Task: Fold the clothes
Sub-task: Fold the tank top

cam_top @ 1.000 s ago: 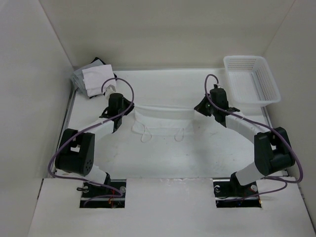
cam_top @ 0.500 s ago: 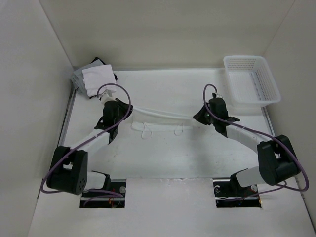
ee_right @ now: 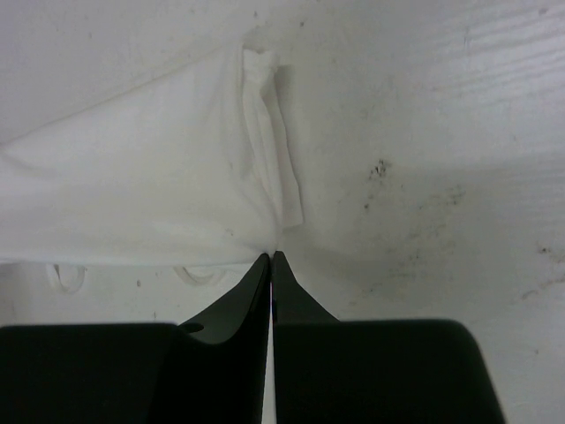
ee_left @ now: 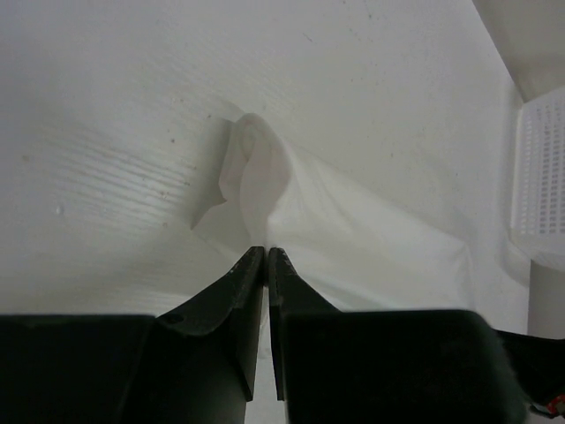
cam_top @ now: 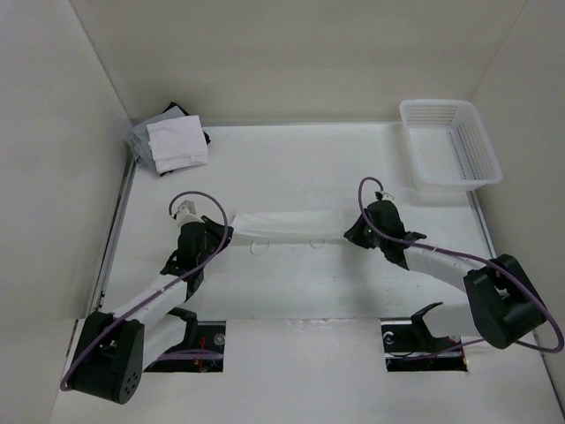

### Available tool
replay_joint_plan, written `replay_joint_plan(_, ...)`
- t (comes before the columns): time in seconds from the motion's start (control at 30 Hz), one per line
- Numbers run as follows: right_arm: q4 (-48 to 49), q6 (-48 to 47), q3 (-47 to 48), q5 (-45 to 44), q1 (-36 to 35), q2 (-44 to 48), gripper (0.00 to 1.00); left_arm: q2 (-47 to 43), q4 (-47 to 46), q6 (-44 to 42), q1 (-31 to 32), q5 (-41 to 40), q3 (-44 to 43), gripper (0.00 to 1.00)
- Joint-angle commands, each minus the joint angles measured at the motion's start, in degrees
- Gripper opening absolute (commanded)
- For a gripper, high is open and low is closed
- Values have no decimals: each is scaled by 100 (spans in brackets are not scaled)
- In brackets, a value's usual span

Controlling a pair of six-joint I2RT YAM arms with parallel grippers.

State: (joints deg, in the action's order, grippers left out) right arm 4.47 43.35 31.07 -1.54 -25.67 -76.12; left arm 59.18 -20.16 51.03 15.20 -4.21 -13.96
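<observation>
Top view, mid-frame: left fingers (cam_top: 224, 233) and right fingers (cam_top: 350, 231) each clamped on an end of the garment (cam_top: 287, 224), looks mid-fold, next lay it flat and release.

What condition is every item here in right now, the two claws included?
white garment, stretched in a narrow band between both grippers, pinched at each end.
left gripper, shut on the garment's left end.
right gripper, shut on the garment's right end.
mesh basket, upright in the far right corner.
cloth pile, folded and stacked in the far left corner.
</observation>
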Motion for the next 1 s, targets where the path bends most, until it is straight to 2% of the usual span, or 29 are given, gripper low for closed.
replay_joint_plan(0.0, 107, 234, -241, -294, -135, 202, 5, -389, 65, 57, -13, -98, 384, 7)
replay_joint_plan(0.1, 10, 384, -391, -312, -223, 97, 11, -425, 205, 83, -136, -107, 543, 17)
replay_joint_plan(0.23, -25, 393, -497, -250, -223, 307, 37, -713, 618, 162, -215, -106, 604, 31)
replay_joint_plan(0.3, -69, 323, -479, -276, -223, 553, 46, -1143, 934, 223, -268, -176, 570, 35)
replay_joint_plan(0.4, 1, 174, -321, -233, -215, 651, 52, -1497, 1163, 206, -84, -352, 228, 35)
replay_joint_plan(0.53, 273, 59, -84, -101, 4, 151, 53, -875, 1024, 206, 767, -580, -457, 34)
replay_joint_plan(0.6, 527, 103, -13, 170, 154, -191, 53, -348, 674, 171, 1285, -826, -669, 34)
replay_joint_plan(0.67, 809, 208, 31, 460, 286, -508, 53, 197, 304, 197, 1524, -933, -792, 34)
replay_joint_plan(0.83, 1108, 498, 40, 681, 330, -983, 51, 1059, -417, 294, 1552, -950, -820, 34)
replay_joint_plan(0.97, 1336, 718, -92, 822, 348, -1186, 47, 1622, -910, 320, 1166, -898, -574, 34)
